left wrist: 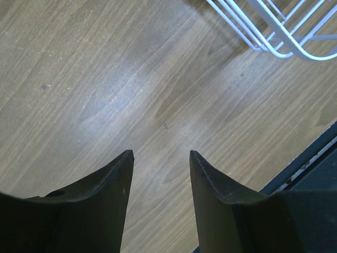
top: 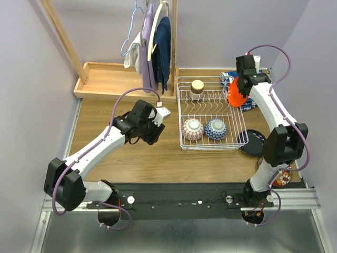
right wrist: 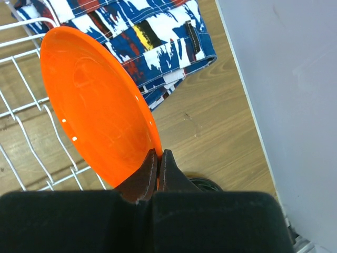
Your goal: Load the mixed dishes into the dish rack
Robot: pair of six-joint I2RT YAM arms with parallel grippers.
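Observation:
The white wire dish rack (top: 231, 113) holds a red-white bowl (top: 192, 129), a blue-patterned bowl (top: 216, 128) and a tan cup (top: 197, 86). My right gripper (right wrist: 159, 154) is shut on the rim of the orange plate (right wrist: 95, 100), held on edge in the air over the rack's far right corner (right wrist: 26, 23). The orange plate (top: 236, 93) shows there in the top view. A glossy black plate (top: 254, 142) lies on the table right of the rack. A red-orange and white patterned plate (top: 281, 178) peeks out behind the right arm. My left gripper (left wrist: 161, 154) hangs open over bare wood left of the rack (left wrist: 274, 31).
A blue-red patterned cloth (right wrist: 142, 37) lies on the table behind the rack's right corner. A shallow wooden tray (top: 108, 79) and a stand with hanging clothes (top: 152, 42) fill the far left. The wall runs close along the right side.

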